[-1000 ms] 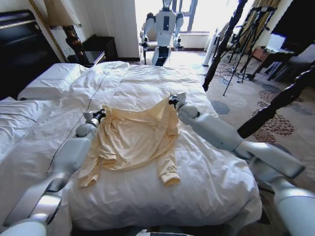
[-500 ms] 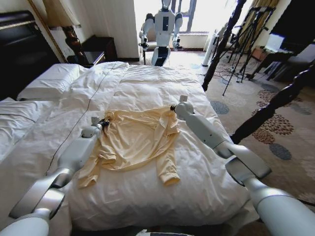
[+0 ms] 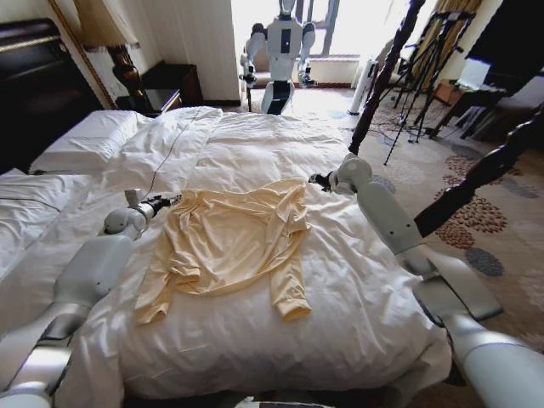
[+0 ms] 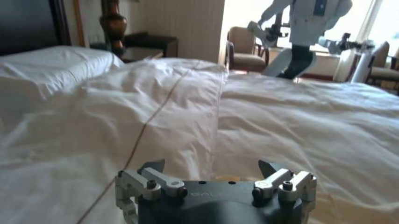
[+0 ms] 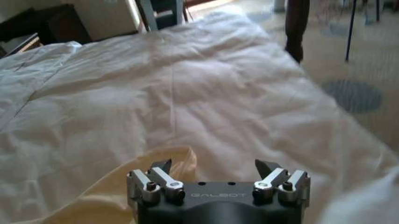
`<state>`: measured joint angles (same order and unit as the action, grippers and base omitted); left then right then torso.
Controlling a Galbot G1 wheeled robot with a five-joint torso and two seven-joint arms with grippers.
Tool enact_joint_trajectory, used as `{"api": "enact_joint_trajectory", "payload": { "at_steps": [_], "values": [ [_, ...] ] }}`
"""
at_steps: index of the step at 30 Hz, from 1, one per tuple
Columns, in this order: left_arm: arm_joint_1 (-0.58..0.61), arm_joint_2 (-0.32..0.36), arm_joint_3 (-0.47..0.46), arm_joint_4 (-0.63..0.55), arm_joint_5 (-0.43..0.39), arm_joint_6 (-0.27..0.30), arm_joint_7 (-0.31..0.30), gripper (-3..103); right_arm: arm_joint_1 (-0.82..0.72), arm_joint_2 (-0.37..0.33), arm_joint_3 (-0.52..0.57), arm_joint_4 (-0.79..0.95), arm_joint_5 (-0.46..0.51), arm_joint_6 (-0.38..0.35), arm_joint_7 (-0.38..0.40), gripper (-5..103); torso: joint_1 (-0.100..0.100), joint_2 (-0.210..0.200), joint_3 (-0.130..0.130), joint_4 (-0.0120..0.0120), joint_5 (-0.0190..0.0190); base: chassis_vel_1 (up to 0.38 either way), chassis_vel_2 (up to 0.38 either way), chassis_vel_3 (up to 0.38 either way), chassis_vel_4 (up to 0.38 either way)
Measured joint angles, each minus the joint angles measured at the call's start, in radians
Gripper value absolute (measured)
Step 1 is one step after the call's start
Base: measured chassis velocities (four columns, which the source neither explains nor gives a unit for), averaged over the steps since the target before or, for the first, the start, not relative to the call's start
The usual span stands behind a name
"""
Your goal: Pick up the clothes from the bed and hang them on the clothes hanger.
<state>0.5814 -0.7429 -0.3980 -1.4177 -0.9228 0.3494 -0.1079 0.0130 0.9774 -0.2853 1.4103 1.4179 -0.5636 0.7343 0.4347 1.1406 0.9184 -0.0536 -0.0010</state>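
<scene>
Beside the clothes (image 3: pixel 229 238), both claws hover, spread.

Daylight pours through the window (image 3: pixel 340 25) at the top of the head view and blows it out to white glare. The duvet (image 3: pixel 255 136) is bright with soft shadows in its folds, while the headboard (image 3: pixel 34 85) at upper left stays dark. Straight lines bend near the edges. The right wrist view is softly blurred.
</scene>
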Motion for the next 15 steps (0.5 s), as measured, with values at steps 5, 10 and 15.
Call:
{"api": "enact_joint_trajectory", "payload": {
  "at_steps": [5, 10, 15],
  "values": [
    [0.118, 0.04, -0.08, -0.177, -0.028, -0.101, -0.122, 100, -0.05, -0.221, -0.057, 0.247, -0.305, 0.061, -0.058, 99, 0.0, 0.0, 0.0, 0.0, 0.0013, 0.0, 0.0, 0.0, 0.0],
    [0.154, 0.017, -0.116, -0.416, -0.2, -0.13, -0.244, 100, -0.201, -0.589, 0.12, 0.602, -0.39, 0.018, 0.037, 100, 0.0, 0.0, 0.0, -0.0033, 0.0006, 0.0, 0.0, 0.0, 0.0],
    [0.266, 0.007, -0.241, -0.652, -0.3, -0.111, -0.318, 100, -0.113, -0.851, 0.169, 0.722, -0.392, -0.079, 0.109, 100, -0.001, 0.0, 0.0, -0.0002, 0.0019, 0.0, 0.0, 0.0, 0.0]
  ]
}}
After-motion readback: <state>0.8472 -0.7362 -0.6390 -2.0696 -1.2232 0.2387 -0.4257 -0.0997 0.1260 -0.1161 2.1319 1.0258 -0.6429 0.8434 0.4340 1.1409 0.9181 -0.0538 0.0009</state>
